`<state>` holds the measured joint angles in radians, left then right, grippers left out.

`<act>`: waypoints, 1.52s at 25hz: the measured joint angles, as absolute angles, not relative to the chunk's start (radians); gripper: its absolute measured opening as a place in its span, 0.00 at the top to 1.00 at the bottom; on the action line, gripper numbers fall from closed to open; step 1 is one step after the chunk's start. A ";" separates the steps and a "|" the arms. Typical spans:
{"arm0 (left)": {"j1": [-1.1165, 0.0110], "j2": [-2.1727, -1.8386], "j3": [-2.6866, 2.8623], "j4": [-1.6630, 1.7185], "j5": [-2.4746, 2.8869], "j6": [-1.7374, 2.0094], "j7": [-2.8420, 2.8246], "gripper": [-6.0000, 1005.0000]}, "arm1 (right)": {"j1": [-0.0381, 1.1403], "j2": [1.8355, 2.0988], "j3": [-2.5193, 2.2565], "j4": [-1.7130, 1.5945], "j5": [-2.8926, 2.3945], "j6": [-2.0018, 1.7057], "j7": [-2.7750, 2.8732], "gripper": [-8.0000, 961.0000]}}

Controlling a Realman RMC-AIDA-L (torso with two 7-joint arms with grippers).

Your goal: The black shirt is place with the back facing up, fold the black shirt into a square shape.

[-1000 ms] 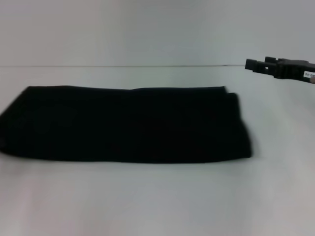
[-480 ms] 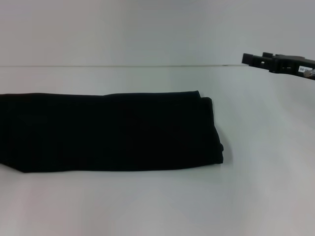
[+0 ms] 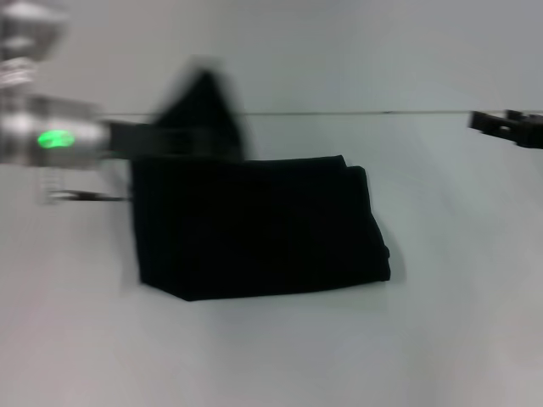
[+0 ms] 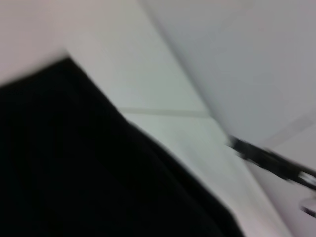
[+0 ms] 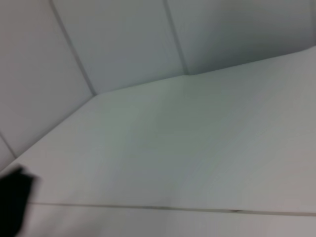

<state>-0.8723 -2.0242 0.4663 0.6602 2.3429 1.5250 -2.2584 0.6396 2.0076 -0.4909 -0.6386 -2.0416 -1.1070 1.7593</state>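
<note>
The black shirt [image 3: 263, 229] lies folded in a band on the white table [image 3: 271, 356]. Its left end is lifted into a peak [image 3: 208, 93] and carried over the rest of the band. My left gripper [image 3: 174, 140] is at that raised end, shut on the cloth, with its blurred silver arm reaching in from the left. In the left wrist view the black shirt [image 4: 74, 173] fills the lower part. My right gripper [image 3: 509, 127] hangs apart at the far right, near the seam across the tabletop; it also shows far off in the left wrist view [image 4: 271, 163].
More white tabletop lies behind the seam. Bare white tabletop lies in front of and to the right of the shirt. A dark corner of cloth [image 5: 15, 202] shows in the right wrist view.
My left arm has come into view and lifted the shirt's left end, swinging it rightward over the band. The shirt's footprint has shortened from the left. My right gripper has drawn back to the right.
</note>
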 joint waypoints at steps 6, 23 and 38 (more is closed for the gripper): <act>-0.964 -2.167 0.610 0.583 2.309 1.341 -2.256 0.94 | 0.587 1.967 -0.491 -0.640 -1.998 -1.127 1.756 0.13; -0.892 -2.168 0.607 0.232 1.850 1.485 -1.837 0.61 | 0.586 1.932 -0.556 -0.632 -2.014 -1.164 1.853 0.13; -0.698 -2.075 0.610 0.569 1.837 1.375 -1.676 0.14 | 0.703 1.889 -0.745 -0.458 -2.035 -1.224 2.120 0.14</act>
<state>-0.6975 -2.0747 0.6097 0.5692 1.8372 1.3753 -1.6760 0.7030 1.8894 -0.7453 -0.4577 -2.0350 -1.2238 2.1196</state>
